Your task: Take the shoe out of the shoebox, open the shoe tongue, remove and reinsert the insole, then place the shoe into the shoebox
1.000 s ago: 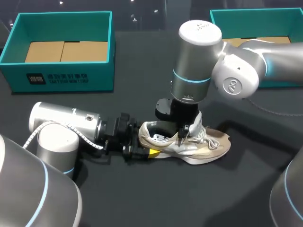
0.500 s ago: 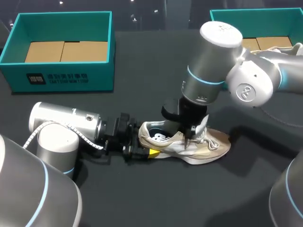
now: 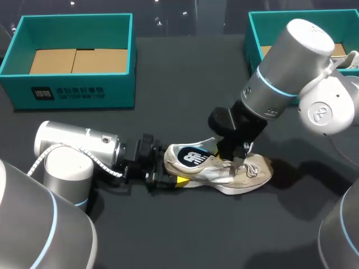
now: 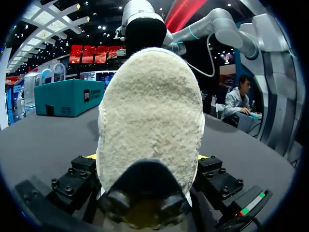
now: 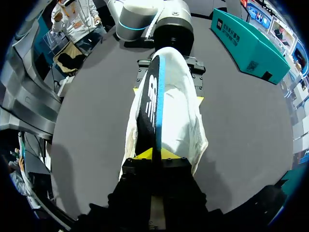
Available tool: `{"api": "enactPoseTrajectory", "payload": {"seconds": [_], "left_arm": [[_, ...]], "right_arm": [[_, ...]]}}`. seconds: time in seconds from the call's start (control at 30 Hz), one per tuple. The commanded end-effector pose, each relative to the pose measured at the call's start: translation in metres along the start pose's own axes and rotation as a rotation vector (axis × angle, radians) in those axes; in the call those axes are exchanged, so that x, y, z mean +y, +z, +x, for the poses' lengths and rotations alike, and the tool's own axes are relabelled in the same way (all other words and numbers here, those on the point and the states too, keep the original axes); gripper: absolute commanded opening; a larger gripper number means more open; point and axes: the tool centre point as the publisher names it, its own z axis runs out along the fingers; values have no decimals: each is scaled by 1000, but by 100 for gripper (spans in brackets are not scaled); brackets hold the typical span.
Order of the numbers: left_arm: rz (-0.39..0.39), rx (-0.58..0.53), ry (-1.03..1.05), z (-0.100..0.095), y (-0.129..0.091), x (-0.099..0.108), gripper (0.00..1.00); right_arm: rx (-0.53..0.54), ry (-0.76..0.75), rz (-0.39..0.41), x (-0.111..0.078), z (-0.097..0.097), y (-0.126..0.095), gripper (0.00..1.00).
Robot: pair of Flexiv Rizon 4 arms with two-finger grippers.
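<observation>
The right tool (image 5: 155, 153) pinched the dark insole (image 5: 147, 104), which stood partly out of the shoe (image 3: 247, 174) lying on the bench (image 3: 168, 235). The left tool (image 4: 147, 157) clamped the shoe's heel, which blocked that wrist's view. The left shoebox (image 3: 84, 92) and right shoebox (image 3: 251, 39), both teal, stood behind, well apart.

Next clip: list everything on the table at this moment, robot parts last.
shoe: one, white and beige, on its sole mid-table.
insole: one, dark with a blue edge, partly raised out of the shoe.
left shoebox: one, teal, open, far left of the table.
right shoebox: one, teal, open, far right of the table.
table: one, black, under everything.
left gripper: one, yellow-tipped, shut on the shoe's heel.
right gripper: one, yellow-tipped, shut on the insole.
</observation>
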Motion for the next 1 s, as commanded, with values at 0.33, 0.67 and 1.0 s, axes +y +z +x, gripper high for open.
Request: {"api": "enactPoseTrajectory", "payload": {"seconds": [0.33, 0.67, 1.0], "left_arm": [[-1, -1, 0, 0, 1, 2, 0], [-1, -1, 0, 0, 1, 2, 0], [-1, -1, 0, 0, 1, 2, 0]], "right_arm": [[21, -170, -22, 49, -5, -9, 0], [80, -208, 2, 78, -4, -4, 0], [114, -117, -75, 85, -10, -4, 38]]}}
